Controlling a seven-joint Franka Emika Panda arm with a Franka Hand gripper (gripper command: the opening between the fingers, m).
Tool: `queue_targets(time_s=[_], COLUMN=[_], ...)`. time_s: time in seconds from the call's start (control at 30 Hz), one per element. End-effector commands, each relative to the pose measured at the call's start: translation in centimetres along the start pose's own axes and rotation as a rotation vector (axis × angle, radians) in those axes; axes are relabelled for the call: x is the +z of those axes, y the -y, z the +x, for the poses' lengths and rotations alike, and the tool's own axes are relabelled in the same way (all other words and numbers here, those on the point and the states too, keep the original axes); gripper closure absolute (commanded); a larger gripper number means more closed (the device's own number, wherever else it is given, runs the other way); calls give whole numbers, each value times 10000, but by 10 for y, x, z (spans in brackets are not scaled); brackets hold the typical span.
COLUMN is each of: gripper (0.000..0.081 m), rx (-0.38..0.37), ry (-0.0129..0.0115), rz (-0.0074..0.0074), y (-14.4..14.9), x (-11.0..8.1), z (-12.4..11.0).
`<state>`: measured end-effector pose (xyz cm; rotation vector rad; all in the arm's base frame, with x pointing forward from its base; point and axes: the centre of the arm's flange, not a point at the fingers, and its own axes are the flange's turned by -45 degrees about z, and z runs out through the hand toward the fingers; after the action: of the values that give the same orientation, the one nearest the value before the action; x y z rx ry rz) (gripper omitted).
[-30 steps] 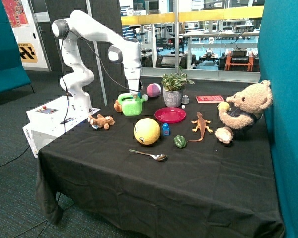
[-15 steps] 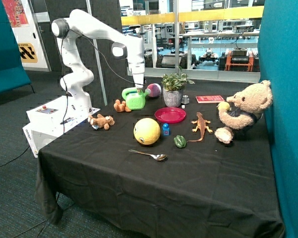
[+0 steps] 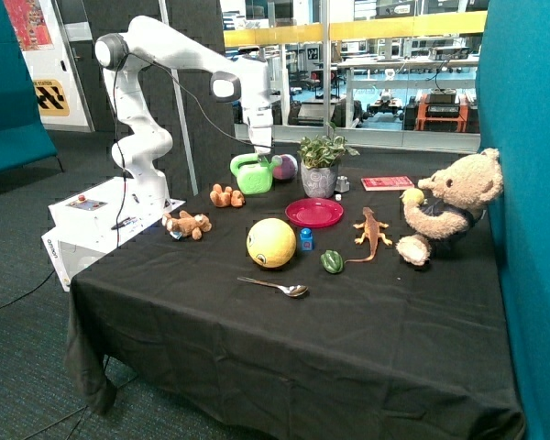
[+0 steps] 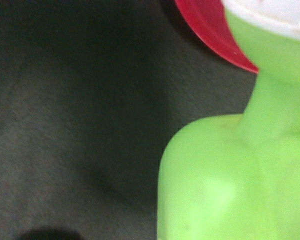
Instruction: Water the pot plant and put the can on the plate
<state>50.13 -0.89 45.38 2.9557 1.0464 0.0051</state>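
Observation:
My gripper (image 3: 260, 156) is shut on the green watering can (image 3: 253, 174) and holds it in the air above the table, beside the pot plant (image 3: 321, 163). The can's spout points toward the plant. In the wrist view the can (image 4: 240, 175) fills the right part of the frame close up, with its white spout tip (image 4: 275, 15) and part of the pink plate (image 4: 210, 30) behind it. The pink plate (image 3: 313, 213) lies on the black cloth in front of the plant. The fingers themselves are hidden in the wrist view.
A purple-pink ball (image 3: 284, 167) sits behind the can. A yellow ball (image 3: 271, 242), small blue object (image 3: 306, 239), spoon (image 3: 275, 286), orange lizard (image 3: 371, 229), teddy bear (image 3: 449, 206), red book (image 3: 387, 182) and small brown toys (image 3: 188, 223) lie around the table.
The gripper has lifted the can off the table and carried it up and toward the pot plant. An orange toy behind where the can stood now shows.

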Motion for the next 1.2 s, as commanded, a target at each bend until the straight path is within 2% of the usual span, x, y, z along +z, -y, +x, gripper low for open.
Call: queue_targets(time_s=[0.0, 0.6, 1.17], gripper=[808, 808, 808], rx=[-198, -509, 782], ry=[10, 9, 13], rz=[69, 69, 68], y=[15, 63, 85], x=[-7, -7, -12], z=[14, 36, 53])
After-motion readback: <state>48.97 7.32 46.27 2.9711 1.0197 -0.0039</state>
